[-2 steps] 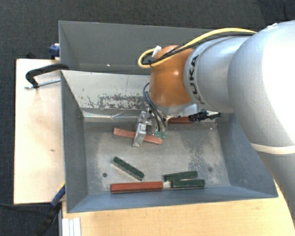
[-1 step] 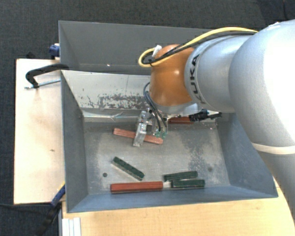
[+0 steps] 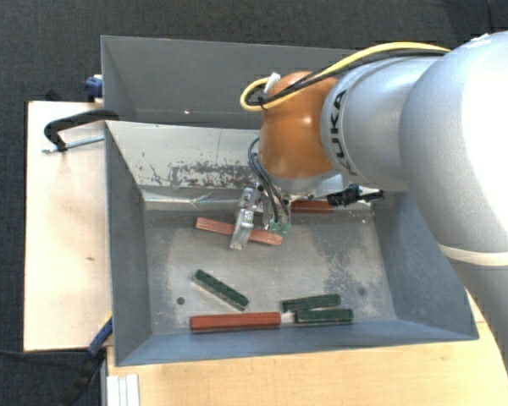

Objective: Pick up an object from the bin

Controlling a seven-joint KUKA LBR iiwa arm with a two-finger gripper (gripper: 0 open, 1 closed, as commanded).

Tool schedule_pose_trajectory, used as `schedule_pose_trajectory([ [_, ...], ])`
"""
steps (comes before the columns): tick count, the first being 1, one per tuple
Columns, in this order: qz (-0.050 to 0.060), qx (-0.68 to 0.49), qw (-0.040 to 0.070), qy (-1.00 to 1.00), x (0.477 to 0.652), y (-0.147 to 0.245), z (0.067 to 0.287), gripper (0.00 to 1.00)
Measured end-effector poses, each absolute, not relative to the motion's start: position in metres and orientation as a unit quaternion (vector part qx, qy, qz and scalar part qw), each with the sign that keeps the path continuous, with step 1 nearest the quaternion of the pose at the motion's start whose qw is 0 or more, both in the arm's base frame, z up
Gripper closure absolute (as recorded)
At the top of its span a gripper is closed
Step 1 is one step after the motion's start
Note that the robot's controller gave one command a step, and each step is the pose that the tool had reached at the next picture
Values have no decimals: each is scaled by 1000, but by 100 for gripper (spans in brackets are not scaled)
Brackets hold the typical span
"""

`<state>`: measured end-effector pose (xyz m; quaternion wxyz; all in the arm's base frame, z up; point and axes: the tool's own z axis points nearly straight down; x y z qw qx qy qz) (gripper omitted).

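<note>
With fingers apart, the claw (image 3: 259, 232) sits low over the reddish-brown bar (image 3: 213, 225) lying mid-floor in the bin (image 3: 127, 252), near its back wall, so the grasp seems at hand; next it should close squarely across the bar, then lift.

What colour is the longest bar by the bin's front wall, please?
The bar is reddish-brown; camera view.
</note>
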<state>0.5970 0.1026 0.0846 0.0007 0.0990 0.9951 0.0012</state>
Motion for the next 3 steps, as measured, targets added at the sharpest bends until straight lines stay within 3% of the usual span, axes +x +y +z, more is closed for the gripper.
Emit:
schedule_pose_trajectory([
  [3,2,99,3,995,599,103,114,100],
])
